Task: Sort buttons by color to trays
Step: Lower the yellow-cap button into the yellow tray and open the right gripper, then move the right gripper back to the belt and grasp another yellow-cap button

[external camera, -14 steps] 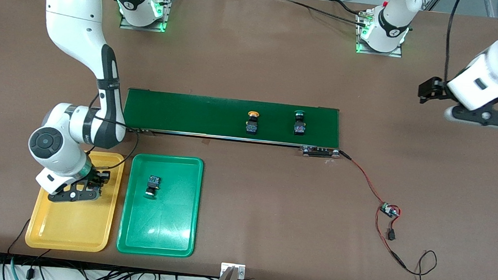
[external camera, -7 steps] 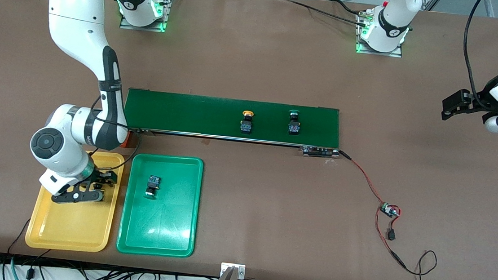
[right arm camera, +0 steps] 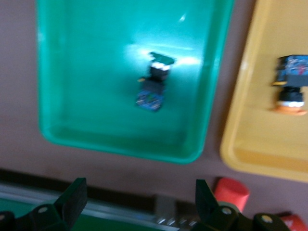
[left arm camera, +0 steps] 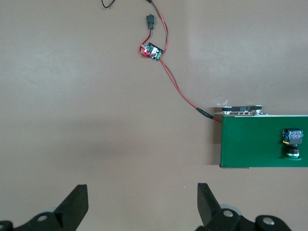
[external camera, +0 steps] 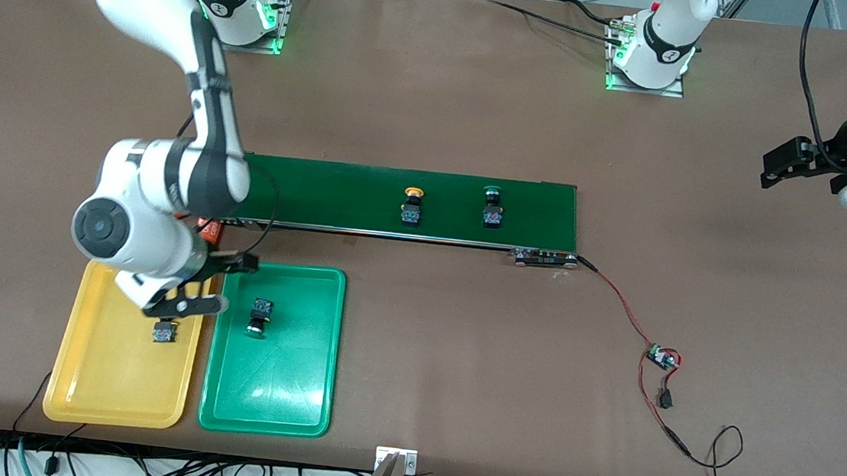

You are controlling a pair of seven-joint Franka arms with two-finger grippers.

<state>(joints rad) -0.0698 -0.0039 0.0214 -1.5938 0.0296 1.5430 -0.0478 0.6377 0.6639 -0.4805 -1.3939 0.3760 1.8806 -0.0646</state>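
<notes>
Two tiny push-button switches on long dark-green conveyor belt: yellow-capped, green-capped; one yellow-capped switch in shallow yellow plastic tray; one green-capped in green tray; right gripper over yellow tray, jaws spread, empty; left gripper waits over bare table, jaws spread, empty.

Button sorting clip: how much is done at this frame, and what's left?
Half done. One yellow-capped button lies in the yellow tray, one green-capped button in the green tray. Nothing is in hand: the right claw hangs open above the yellow tray's edge, the left claw waits open over bare table. Left: the yellow-capped button and green-capped button on the conveyor belt.
</notes>
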